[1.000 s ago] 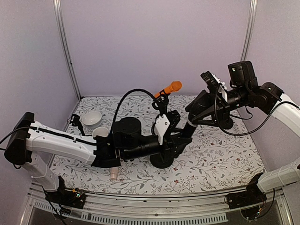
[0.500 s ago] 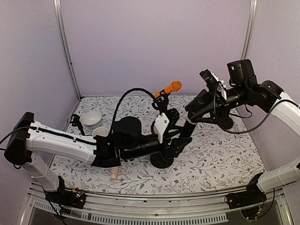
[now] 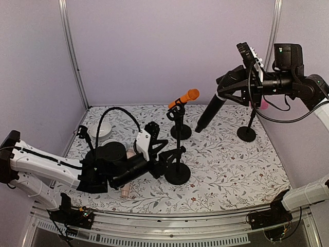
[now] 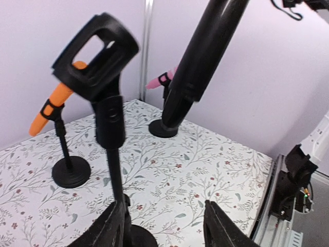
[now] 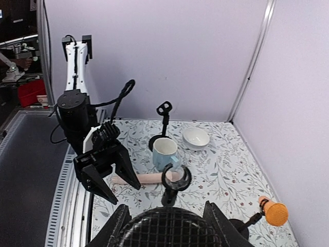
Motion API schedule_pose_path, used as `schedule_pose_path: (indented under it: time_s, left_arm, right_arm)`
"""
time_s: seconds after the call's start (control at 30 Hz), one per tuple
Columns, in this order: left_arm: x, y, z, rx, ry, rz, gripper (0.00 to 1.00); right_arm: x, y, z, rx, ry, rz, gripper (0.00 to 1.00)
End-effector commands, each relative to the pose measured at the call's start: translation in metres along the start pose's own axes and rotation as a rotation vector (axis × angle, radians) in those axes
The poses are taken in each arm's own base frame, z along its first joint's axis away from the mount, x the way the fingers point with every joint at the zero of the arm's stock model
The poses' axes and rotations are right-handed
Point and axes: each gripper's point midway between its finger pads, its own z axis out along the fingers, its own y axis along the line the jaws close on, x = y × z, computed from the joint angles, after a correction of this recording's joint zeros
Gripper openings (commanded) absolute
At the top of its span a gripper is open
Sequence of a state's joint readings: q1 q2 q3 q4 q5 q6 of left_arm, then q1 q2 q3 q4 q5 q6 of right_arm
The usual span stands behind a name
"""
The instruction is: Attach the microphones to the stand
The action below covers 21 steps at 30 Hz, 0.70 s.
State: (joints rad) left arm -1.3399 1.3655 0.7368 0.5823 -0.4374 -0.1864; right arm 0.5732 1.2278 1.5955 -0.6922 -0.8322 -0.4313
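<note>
Right gripper (image 3: pixel 230 85) pinches the black microphone (image 3: pixel 209 110) aloft; left gripper (image 4: pixel 164 229) is spread — next, seat it in the empty clip on the near stand (image 3: pixel 178 162).

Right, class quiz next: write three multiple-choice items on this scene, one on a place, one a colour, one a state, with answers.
1. Where is the beige microphone? A in a stand; B flat on the table; C in a bowl.
2. What colour is the microphone in the right fingers? A orange; B pink; C black.
3. The left fingers are: A open and empty; B shut on a stand; C shut on a microphone.
Answers: B, it lies beside the mug; C, the black microphone's mesh head sits between them; A, they gape with nothing gripped.
</note>
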Motion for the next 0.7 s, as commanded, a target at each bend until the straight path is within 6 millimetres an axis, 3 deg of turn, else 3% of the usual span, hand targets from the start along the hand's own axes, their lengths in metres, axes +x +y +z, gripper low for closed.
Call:
schedule_pose_path:
  time_s: [0.0,0.17,0.37,0.5,0.67]
  left_arm:
    - [-0.022,0.032,0.001,-0.186,-0.129,-0.017,0.57]
    - [-0.034,0.041,0.033,-0.217,-0.149,0.023,0.59]
    - [-0.044,0.056,0.057,-0.310,-0.200,0.031,0.59]
    - [-0.045,0.067,0.063,-0.367,-0.249,0.075,0.57]
    - [-0.047,0.067,0.064,-0.364,-0.293,0.066,0.44]
  right_arm:
    - [-0.015,-0.042,-0.024,0.252,0.014,-0.014,0.00]
    - [-0.042,-0.076,-0.045,0.448,-0.018,-0.039,0.00]
    - [-0.100,-0.075,-0.064,0.451,-0.161,-0.056,0.00]
    - [-0.103,-0.069,-0.058,0.362,-0.187,-0.016,0.00]
    - [-0.098,-0.058,-0.048,0.266,-0.212,0.007,0.00]
